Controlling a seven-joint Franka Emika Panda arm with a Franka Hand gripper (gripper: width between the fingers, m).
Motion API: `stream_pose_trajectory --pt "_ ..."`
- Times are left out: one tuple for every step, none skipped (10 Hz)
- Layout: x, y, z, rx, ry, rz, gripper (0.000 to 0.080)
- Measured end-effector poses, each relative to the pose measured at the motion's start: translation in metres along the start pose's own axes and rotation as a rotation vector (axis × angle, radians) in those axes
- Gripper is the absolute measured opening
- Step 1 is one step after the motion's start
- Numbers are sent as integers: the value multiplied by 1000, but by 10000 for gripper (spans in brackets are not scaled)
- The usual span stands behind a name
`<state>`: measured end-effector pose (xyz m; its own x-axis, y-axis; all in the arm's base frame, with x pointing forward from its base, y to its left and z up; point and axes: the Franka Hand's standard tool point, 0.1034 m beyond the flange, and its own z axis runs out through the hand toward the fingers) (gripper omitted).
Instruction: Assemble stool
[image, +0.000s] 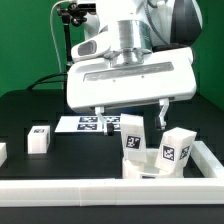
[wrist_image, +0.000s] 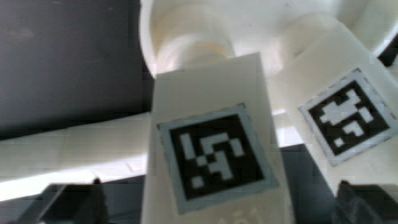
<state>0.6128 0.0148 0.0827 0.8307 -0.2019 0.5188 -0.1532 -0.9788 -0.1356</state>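
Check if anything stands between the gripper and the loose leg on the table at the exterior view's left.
Nothing visible stands on the table between them. But the open gripper straddles an upright leg, so it should probably rise before it goes sideways to the loose leg.

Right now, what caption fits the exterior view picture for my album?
Open gripper straddles an upright leg block on the stool seat.

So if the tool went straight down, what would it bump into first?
Probably the white rectangular plastic leg block with a black-and-white tag, which stands right under the open tool, though depth is hard to judge.
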Motion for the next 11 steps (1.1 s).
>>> stream_pose_trajectory --pt "3 -2 -3 6 -20 0 648" --pt "8 -2 -7 11 -31 -1 648" --pt "13 -3 -12 17 -50 -2 649" --pt "18 -3 -17 20 -56 -3 649" --pt "20 -5 -20 25 -64 -3 649" --pt "19 -5 -18 24 -67 -3 649" --pt "16 -6 -17 29 -91 -2 649" --pt "17 -6 -17 29 -88 -2 649" --pt "16 -6 -17 29 -90 -2 649" --pt "8 -6 -15 46 -191 -3 649" --pt "12 -6 -18 64 -273 2 649"
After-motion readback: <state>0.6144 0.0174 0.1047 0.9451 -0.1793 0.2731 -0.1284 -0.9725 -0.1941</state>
